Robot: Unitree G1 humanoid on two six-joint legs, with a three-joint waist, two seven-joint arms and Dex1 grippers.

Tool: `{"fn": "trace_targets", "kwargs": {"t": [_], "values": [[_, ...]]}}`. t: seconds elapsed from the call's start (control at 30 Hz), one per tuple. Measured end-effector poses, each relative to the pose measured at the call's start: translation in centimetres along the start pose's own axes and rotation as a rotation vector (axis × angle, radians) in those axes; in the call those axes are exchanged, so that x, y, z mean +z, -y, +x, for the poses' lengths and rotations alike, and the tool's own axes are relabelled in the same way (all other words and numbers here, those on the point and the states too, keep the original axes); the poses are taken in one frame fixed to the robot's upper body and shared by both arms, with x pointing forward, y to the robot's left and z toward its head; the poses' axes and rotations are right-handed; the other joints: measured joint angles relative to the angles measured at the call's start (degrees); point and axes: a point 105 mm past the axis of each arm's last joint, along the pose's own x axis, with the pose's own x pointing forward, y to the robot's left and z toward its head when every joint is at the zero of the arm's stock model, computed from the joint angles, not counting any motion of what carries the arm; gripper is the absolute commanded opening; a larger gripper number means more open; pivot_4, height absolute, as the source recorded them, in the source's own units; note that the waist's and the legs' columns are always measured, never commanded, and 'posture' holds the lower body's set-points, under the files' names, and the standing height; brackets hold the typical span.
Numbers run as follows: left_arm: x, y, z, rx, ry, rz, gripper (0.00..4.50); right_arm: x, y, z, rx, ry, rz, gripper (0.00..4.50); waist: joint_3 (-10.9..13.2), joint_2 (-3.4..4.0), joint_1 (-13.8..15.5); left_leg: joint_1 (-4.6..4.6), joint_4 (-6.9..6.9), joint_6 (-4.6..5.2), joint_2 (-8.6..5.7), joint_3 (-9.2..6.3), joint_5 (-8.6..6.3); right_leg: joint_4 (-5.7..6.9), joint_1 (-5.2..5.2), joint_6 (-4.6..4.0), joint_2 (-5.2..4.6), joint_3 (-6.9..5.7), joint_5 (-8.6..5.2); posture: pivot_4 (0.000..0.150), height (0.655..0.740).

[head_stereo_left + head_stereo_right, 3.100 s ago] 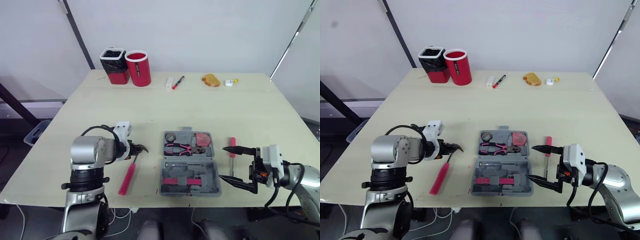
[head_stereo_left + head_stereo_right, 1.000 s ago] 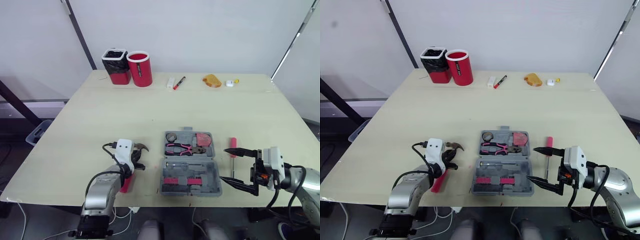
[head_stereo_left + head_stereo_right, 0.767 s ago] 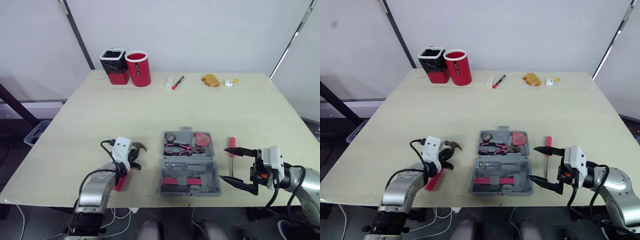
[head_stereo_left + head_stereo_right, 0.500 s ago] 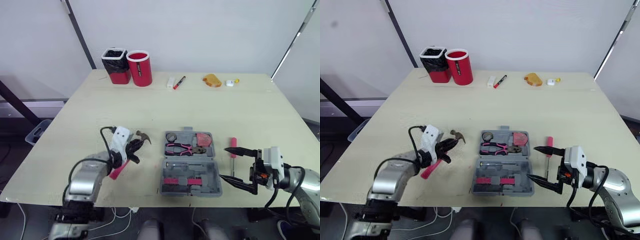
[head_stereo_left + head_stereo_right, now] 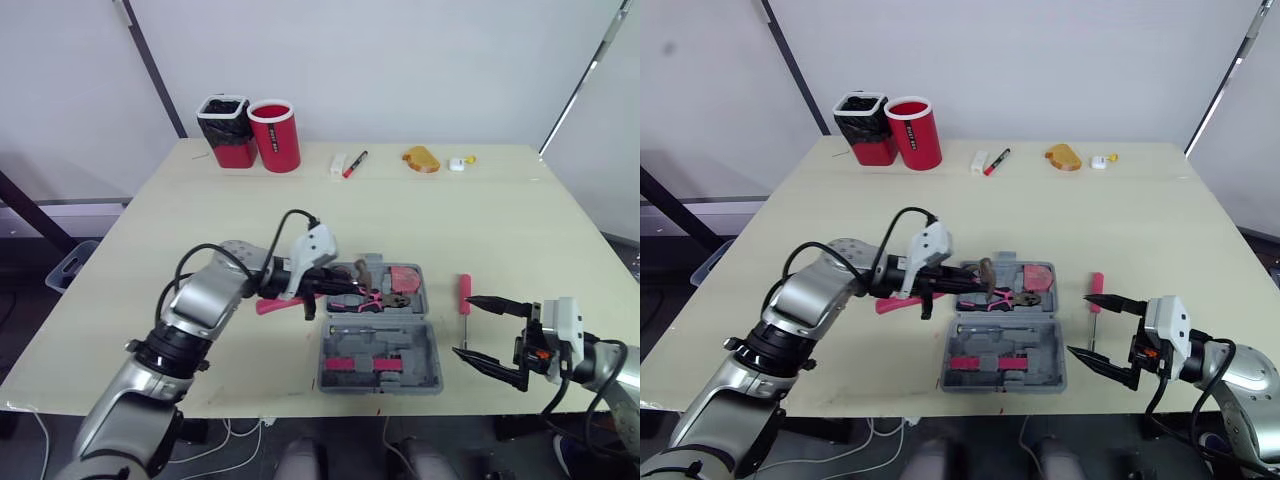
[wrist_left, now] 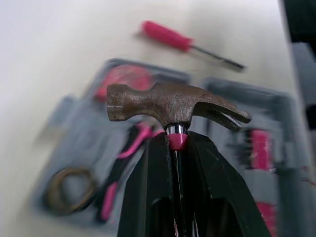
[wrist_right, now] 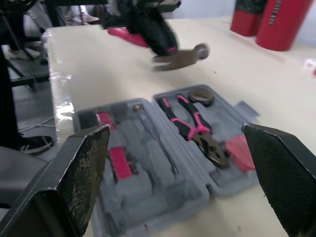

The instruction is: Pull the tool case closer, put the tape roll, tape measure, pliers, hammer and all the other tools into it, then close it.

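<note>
Hammer [image 6: 173, 106] is clamped just below its head by the left gripper [image 6: 177, 142], the head hanging over the open case [image 5: 426, 332] beyond the fingertips (pliers [image 7: 192, 126] lie underneath), while the right gripper [image 5: 463, 324], spread wide and empty, sits beside the case near the screwdriver [image 5: 465, 293].

Pink accents against grey and beige

Grey plastic tool case [image 5: 410, 340] with pink inserts; pale beige tabletop [image 5: 480, 220]; pink-handled claw hammer [image 6: 168, 102] with a dull brown head; pink-and-black-gripped pliers [image 7: 191, 123]; pink-handled slim screwdriver [image 5: 465, 293]; glossy red cylindrical cup [image 5: 275, 136] with dark lettering.
</note>
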Motion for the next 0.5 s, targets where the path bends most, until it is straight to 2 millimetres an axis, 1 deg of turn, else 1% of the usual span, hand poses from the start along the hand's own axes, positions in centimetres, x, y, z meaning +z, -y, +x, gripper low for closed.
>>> {"fn": "trace_targets", "kwargs": {"t": [0.03, 0.13, 0.17, 0.27, 0.3, 0.37, 0.4, 0.5], "values": [[0.3, 0.6, 0.7, -0.047, -0.004, 0.012, 0.03, 0.0, 0.0, -0.5, -0.010, -0.004, 0.012, 4.50, 0.01, 0.02, 0.06, -0.02, -0.01, 0.00, 0.00, 0.00, 0.00, -0.03, 0.00, 0.00, 0.00, 0.00, 0.00, 0.150, 0.7400], [0.6, 1.5, 1.7, -0.108, -0.020, 0.046, 0.03, 0.0, 0.1, -1.4, -0.029, -0.019, 0.012, 4.50, 0.02, 0.02, 0.06, -0.02, -0.01, 0.00, 0.00, 0.01, 0.00, -0.04, 0.00, 0.01, 0.00, 0.01, 0.00, 0.150, 0.7400], [0.8, 1.9, 2.5, -0.131, -0.031, 0.073, 0.03, 0.0, 0.1, -2.0, -0.037, -0.027, 0.015, 4.50, 0.02, 0.03, 0.07, -0.01, -0.01, 0.00, 0.00, 0.01, 0.00, -0.04, 0.00, 0.01, 0.00, 0.02, 0.00, 0.150, 0.7400], [0.9, 2.6, 3.5, -0.165, -0.049, 0.097, 0.03, 0.1, 0.2, -2.4, -0.045, -0.030, 0.015, 4.50, 0.02, 0.03, 0.06, -0.01, -0.01, 0.00, 0.00, 0.00, 0.00, -0.04, 0.01, 0.01, 0.00, 0.02, 0.00, 0.150, 0.7400], [1.0, 2.9, 4.3, -0.181, -0.084, 0.126, 0.03, 0.0, 0.1, -2.7, -0.052, -0.036, 0.020, 4.50, 0.02, 0.03, 0.07, -0.01, -0.01, 0.00, -0.01, -0.01, 0.00, -0.04, 0.01, 0.01, 0.01, 0.01, 0.00, 0.150, 0.7400], [1.1, 3.2, 4.7, -0.192, -0.094, 0.138, 0.03, -0.1, 0.1, -2.7, -0.051, -0.036, 0.021, 4.50, 0.02, 0.03, 0.01, -0.01, -0.01, 0.01, -0.01, -0.01, 0.00, -0.04, 0.01, 0.01, 0.05, 0.07, 0.00, 0.150, 0.7400], [1.1, 3.6, 5.5, -0.224, -0.152, 0.154, 0.03, -0.2, 0.0, -2.8, -0.053, -0.041, 0.027, 4.50, 0.02, 0.05, 0.02, -0.02, -0.01, 0.01, -0.02, -0.04, 0.00, -0.04, 0.01, 0.01, 0.12, 0.15, 0.00, 0.150, 0.7400], [1.4, 4.4, 6.8, -0.266, -0.194, 0.139, 0.03, -0.2, 0.0, -2.8, -0.055, -0.041, 0.024, 4.50, 0.02, 0.08, 0.03, -0.04, -0.01, 0.01, -0.05, -0.04, 0.00, -0.05, 0.01, 0.02, 0.28, 0.45, -0.01, 0.150, 0.7400]]}}
